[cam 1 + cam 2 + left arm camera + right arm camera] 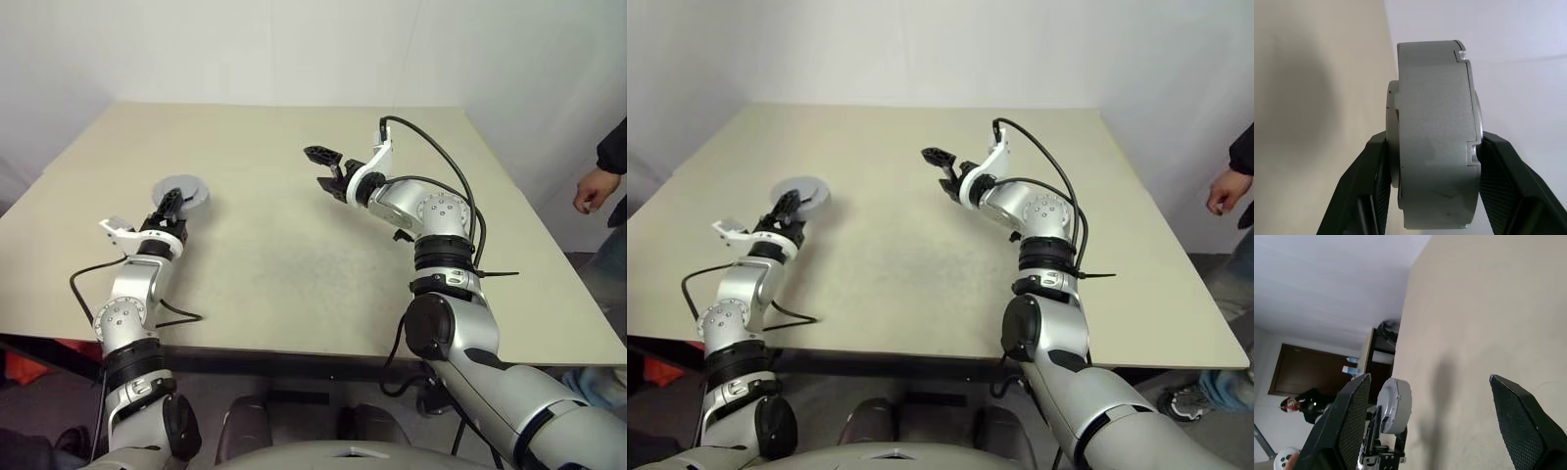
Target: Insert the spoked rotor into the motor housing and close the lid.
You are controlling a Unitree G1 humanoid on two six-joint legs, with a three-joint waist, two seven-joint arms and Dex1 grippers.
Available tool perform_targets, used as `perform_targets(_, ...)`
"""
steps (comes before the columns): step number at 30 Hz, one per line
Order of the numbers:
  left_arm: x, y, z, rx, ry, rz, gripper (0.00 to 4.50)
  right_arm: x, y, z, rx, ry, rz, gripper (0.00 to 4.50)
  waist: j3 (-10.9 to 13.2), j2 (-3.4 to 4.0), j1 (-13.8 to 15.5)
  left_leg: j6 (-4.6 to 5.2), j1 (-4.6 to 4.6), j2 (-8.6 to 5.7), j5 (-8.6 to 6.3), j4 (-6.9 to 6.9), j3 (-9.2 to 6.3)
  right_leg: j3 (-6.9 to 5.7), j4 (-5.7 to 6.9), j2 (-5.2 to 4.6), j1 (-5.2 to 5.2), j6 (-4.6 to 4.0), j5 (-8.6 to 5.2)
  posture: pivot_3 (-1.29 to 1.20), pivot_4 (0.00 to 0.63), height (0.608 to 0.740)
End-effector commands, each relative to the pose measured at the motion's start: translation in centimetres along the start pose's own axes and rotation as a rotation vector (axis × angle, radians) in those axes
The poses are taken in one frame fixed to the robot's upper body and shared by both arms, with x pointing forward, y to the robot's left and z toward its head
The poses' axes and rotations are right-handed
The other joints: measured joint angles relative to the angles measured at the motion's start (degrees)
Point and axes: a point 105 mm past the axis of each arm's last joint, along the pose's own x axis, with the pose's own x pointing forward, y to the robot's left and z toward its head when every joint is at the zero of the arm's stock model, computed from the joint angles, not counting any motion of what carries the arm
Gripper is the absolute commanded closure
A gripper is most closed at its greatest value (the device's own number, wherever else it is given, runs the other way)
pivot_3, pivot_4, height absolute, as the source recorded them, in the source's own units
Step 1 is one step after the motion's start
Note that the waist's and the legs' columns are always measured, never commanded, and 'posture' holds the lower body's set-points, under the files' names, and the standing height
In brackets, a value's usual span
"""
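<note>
Left wrist view: a closed grey motor housing (1435,137) is clamped edgewise in the left gripper (1432,191); it should be lowered level onto the surface (294,264). Right gripper (326,168) gapes wide, empty.

Broad bare table (294,264) between both arms, free to cross; left gripper (172,208) clamped on grey motor housing (1435,132) (only obstruction, left side).
</note>
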Motion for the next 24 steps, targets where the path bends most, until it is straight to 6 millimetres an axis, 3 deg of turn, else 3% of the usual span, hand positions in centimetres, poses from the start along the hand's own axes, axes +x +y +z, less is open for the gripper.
perform_targets(1, -0.1, -2.4, 1.6, 0.037, -0.062, -0.064, 2.43, -0.1, 0.7, 0.5, -0.016, -0.017, 0.020, 0.12, 0.00, -0.02, -0.10, 0.00, 0.02, 0.00, 0.00, 0.01, 0.00, 0.01, 0.00, 0.00, 0.01, 0.11, -0.05, 0.00, 0.000, 0.740)
perform_targets(11, -0.3, 1.0, 3.0, -0.009, -0.160, 0.138, 2.43, 0.2, 0.3, 0.5, -0.016, -0.007, 0.013, 0.12, -0.01, -0.08, -0.48, -0.07, 0.06, 0.03, 0.04, 0.01, 0.00, 0.02, 0.10, 0.03, 0.00, 0.10, -0.03, 0.00, 0.000, 0.740)
perform_targets(24, 0.1, 1.6, 3.1, -0.072, -0.177, 0.229, 2.43, 0.4, -0.1, 0.6, -0.020, -0.012, 0.000, 0.12, 0.00, -0.23, -0.46, -0.07, 0.06, 0.02, 0.04, 0.01, -0.01, 0.02, 0.10, 0.02, 0.00, 0.06, -0.01, 0.00, 0.000, 0.740)
